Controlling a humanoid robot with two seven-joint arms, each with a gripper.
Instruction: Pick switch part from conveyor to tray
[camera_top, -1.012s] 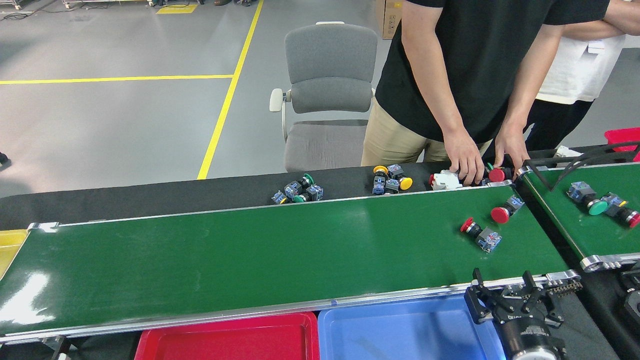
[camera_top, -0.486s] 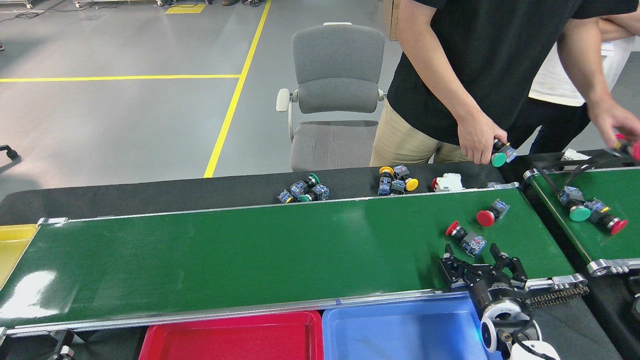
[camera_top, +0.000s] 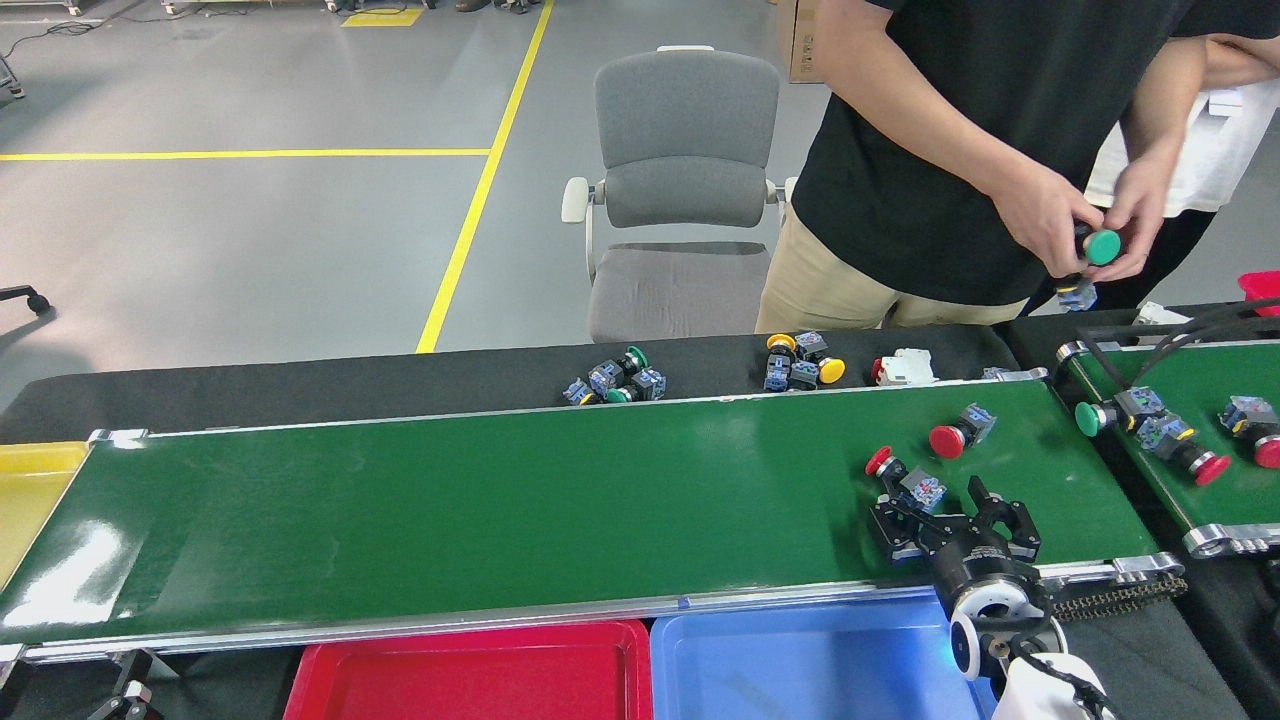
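On the right end of the conveyor (camera_top: 500, 510) lies a red-capped switch part (camera_top: 903, 478), its long axis slanting from the red cap at upper left to the blue block at lower right. The right gripper (camera_top: 948, 512), jaws spread, sits just below it, nearer than half a second ago. A blue tray (camera_top: 800, 665) lies alongside. A person's hands (camera_top: 1090, 215) now hold a green button.

The conveyor (camera_top: 500, 510), a wide glossy green belt with silver side rails, carries two switch parts at about three o'clock. The red-capped switch part (camera_top: 905, 478) lies nearer the front rail; a second red-capped one (camera_top: 957, 432) lies just beyond it toward one o'clock. On the black bench (camera_top: 300, 395) behind, at twelve o'clock, lie clusters of switch parts (camera_top: 615, 380).
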